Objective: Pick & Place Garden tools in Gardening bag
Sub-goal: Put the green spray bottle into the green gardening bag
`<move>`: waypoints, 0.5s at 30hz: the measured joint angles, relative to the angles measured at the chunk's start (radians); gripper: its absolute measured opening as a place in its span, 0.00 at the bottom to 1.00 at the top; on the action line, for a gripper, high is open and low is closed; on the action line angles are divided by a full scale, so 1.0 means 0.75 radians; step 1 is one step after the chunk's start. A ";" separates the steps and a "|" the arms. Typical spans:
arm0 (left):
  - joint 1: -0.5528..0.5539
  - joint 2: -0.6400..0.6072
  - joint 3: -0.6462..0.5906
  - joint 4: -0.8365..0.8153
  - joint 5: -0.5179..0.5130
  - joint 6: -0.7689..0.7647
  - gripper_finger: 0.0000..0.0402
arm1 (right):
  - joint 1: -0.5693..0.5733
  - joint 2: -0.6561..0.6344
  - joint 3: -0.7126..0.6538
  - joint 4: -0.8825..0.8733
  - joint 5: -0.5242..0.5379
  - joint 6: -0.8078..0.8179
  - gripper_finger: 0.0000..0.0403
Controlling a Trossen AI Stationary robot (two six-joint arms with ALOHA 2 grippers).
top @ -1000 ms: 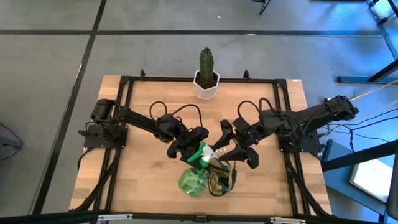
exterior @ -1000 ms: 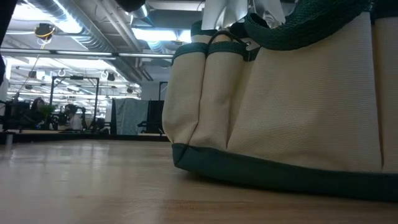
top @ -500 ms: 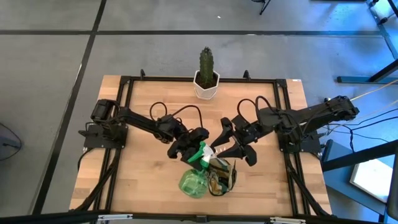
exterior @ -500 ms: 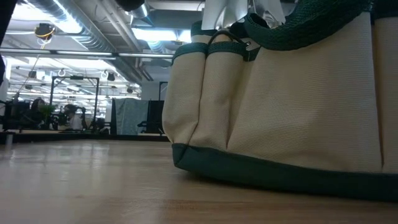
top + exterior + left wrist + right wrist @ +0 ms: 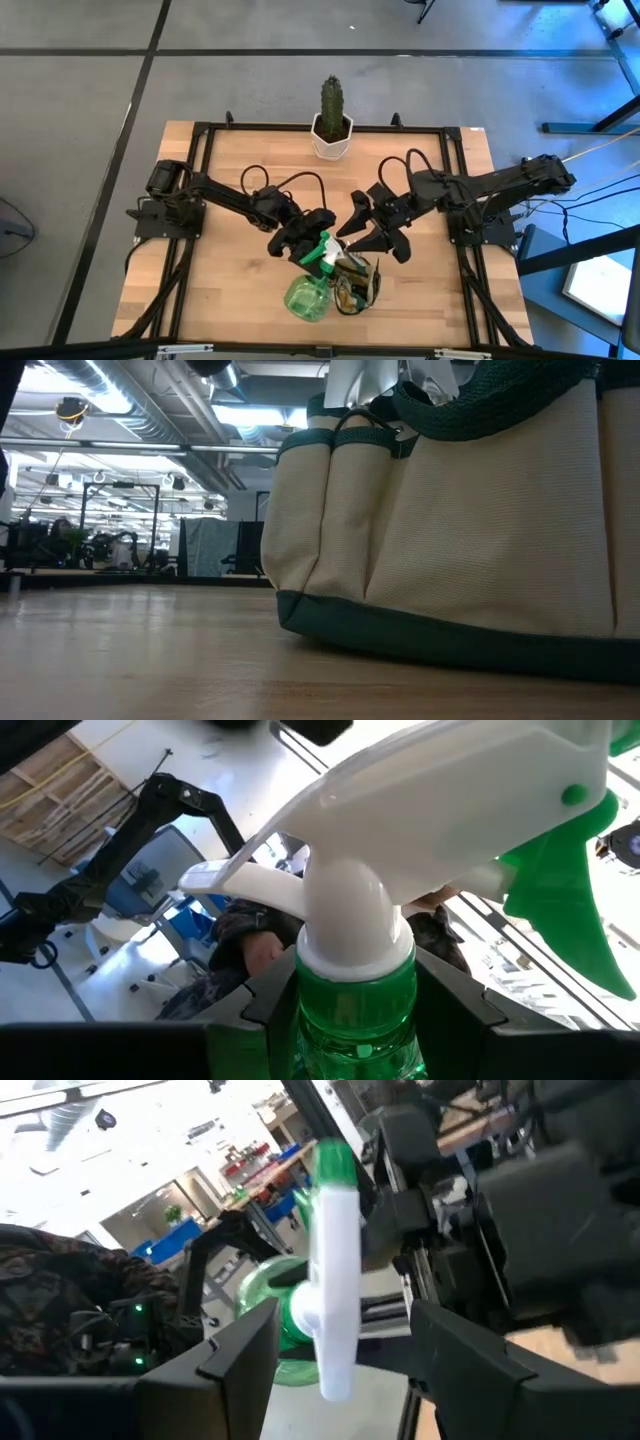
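Bag (image 5: 480, 510) interior hidden; spray bottle (image 5: 312, 290) base cropped.

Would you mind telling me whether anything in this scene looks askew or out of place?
The green spray bottle is held tilted in the air beside the gardening bag instead of upright or inside it. The left gripper is clamped on its neck, and the right gripper hovers open nearby. Nothing looks spilled or damaged.

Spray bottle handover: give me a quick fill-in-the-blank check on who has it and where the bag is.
1. The left gripper is closed around the spray bottle's ____.
2. The right gripper stands ____, holding nothing.
3. The gardening bag sits on the table, right next to the bottle's ____ body.
4. The cactus stands in a ____ pot.

Missing words: neck; open; green; white
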 joint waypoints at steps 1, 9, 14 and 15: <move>0.000 0.000 0.000 0.000 0.000 0.000 0.36 | -0.002 0.010 0.000 0.005 -0.002 0.010 0.57; 0.000 0.001 0.000 -0.001 -0.001 0.005 0.36 | -0.002 0.039 -0.001 0.083 -0.039 0.020 0.57; 0.006 0.001 0.000 -0.002 -0.002 0.005 0.36 | -0.002 0.041 -0.001 0.097 -0.070 0.022 0.57; 0.008 0.001 0.000 -0.002 -0.002 0.005 0.36 | -0.002 0.046 -0.001 0.104 -0.079 0.026 0.57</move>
